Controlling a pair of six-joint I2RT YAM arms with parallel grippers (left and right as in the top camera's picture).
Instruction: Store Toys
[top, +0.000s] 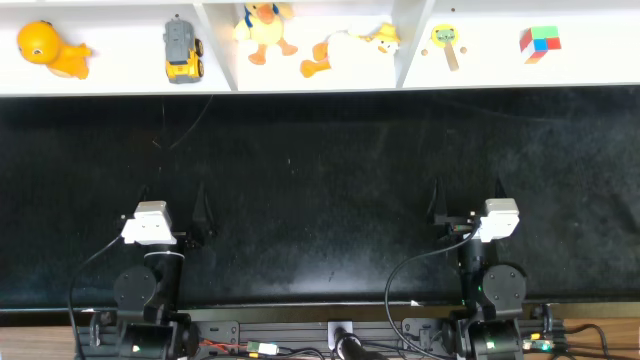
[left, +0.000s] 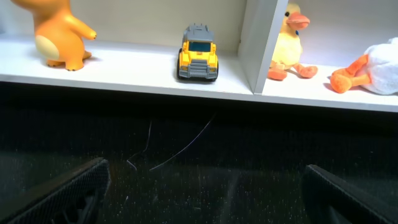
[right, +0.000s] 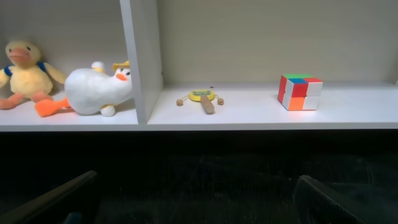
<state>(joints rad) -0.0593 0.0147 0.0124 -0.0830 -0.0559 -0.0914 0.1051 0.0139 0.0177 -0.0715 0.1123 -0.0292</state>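
Top view: all six toys I can see sit on the white shelf (top: 300, 85) at the far edge of the black table (top: 320, 180).
- Left bay: the glossy orange rounded toy figure (top: 50, 48) and the yellow-and-grey toy truck (top: 183, 52).
- Middle bay: the yellow plush duck (top: 265, 28) and the white plush duck with orange feet (top: 345, 50), which lies on its side.
- Right bay: the small yellow rattle on a wooden stick (top: 445, 42) and the multi-coloured puzzle cube (top: 540, 42).

My left end effector (top: 175, 208) and right end effector (top: 468, 205) are near my bases, well apart from the shelf. Both have their fingers spread and hold nothing. My read is that storing is done, or as good as done, and I see nothing left to pick.

Left wrist view: left end effector (left: 205, 168) is spread over the table, facing the left bay. From this side-on angle the truck (left: 198, 53) is upright on its wheels with its nose toward me, and the orange figure (left: 59, 34) is standing. A few thin pale strands (left: 180, 149) lie on the table, much plainer here than from above.

Right wrist view: right end effector (right: 198, 179) is also spread and empty. The cube (right: 300, 92) sits flat, showing red, white and orange faces with green on top. The rattle (right: 202, 99) lies flat just beyond the divider from the white duck (right: 93, 92). This view doesn't take in the left bay. The overhead one covers all three bays at once.
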